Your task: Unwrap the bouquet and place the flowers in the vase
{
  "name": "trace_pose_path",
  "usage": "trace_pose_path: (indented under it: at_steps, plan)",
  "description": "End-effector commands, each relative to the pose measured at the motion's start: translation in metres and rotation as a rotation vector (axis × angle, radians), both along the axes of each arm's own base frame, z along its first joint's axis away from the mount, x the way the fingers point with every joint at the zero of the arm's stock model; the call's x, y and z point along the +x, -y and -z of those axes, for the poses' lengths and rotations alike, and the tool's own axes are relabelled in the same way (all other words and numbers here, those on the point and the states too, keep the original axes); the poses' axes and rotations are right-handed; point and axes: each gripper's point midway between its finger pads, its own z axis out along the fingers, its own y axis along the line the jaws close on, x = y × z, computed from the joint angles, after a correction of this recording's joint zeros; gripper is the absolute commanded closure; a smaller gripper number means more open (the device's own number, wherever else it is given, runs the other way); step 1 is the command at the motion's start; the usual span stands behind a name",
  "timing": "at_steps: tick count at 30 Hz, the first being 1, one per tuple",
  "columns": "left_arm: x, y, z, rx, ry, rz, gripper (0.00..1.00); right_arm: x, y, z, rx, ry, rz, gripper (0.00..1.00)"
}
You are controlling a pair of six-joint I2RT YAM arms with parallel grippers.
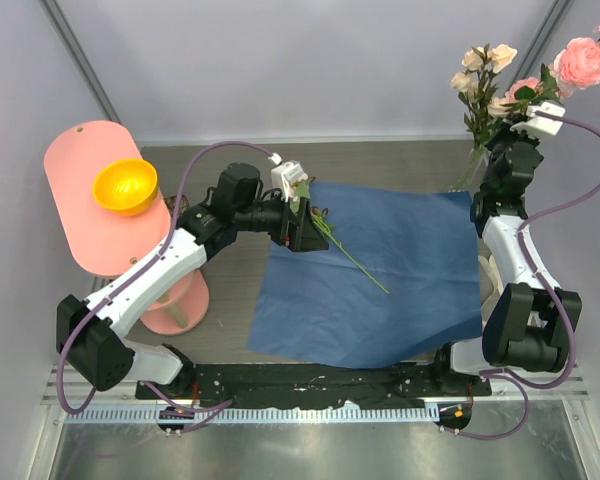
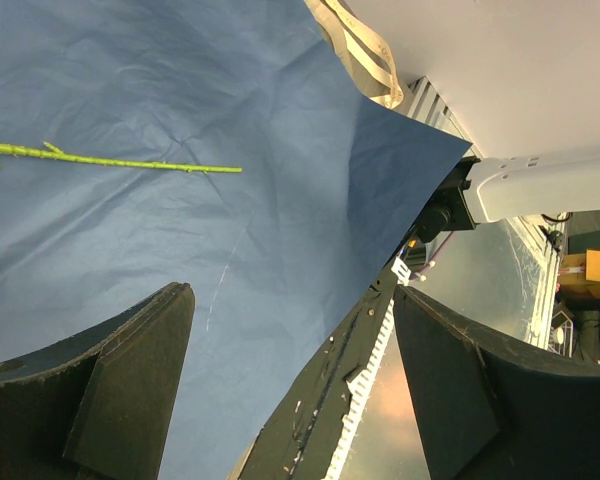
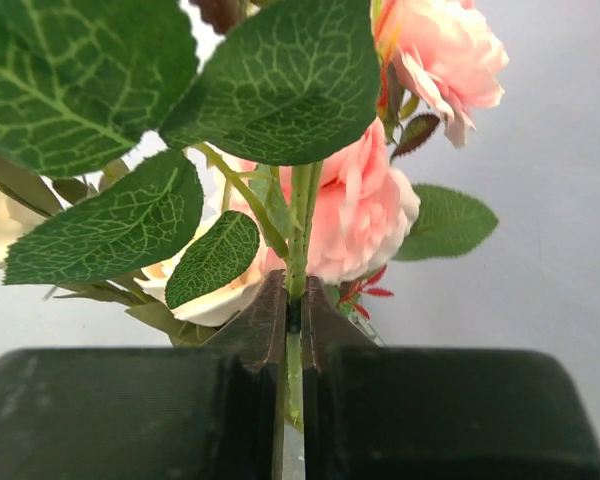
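Note:
The bouquet's blue paper (image 1: pixel 380 280) lies spread flat on the table, unwrapped. A single green stem (image 1: pixel 355 262) rests on it. My left gripper (image 1: pixel 305 225) hovers over the paper's left edge, open and holding nothing. In the left wrist view the stem (image 2: pixel 110 160) lies ahead of the gripper (image 2: pixel 290 300) on the paper (image 2: pixel 180 100), and a cream ribbon (image 2: pixel 365 45) shows at the paper's far edge. At the back right my right gripper (image 1: pixel 552 100) is shut on a pink rose's stem (image 3: pixel 298 230), raised beside the flowers (image 1: pixel 485 70) standing in the clear vase (image 1: pixel 470 170).
A yellow bowl (image 1: pixel 125 185) sits on a pink stand (image 1: pixel 90 210) at the left. A black base plate (image 1: pixel 310 385) runs along the near edge. Grey enclosure walls close in behind and beside the vase.

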Motion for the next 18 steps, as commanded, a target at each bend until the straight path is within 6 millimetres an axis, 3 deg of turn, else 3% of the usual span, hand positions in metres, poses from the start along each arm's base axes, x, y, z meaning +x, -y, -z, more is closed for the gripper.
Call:
trace_pose_path:
  at_steps: [1, 9, 18]
  plan:
    - [0.005, 0.002, -0.011, -0.014, 0.049, 0.003, 0.15, -0.004, 0.000, -0.011, -0.029, 0.049, 0.003, 0.99]
    - [0.006, 0.002, -0.010, -0.011, 0.048, -0.003, 0.15, -0.001, -0.015, 0.011, -0.067, -0.027, -0.007, 0.99]
    - [0.004, 0.002, -0.014, -0.021, 0.047, 0.003, 0.15, 0.003, -0.017, 0.039, -0.048, -0.097, -0.020, 0.99]
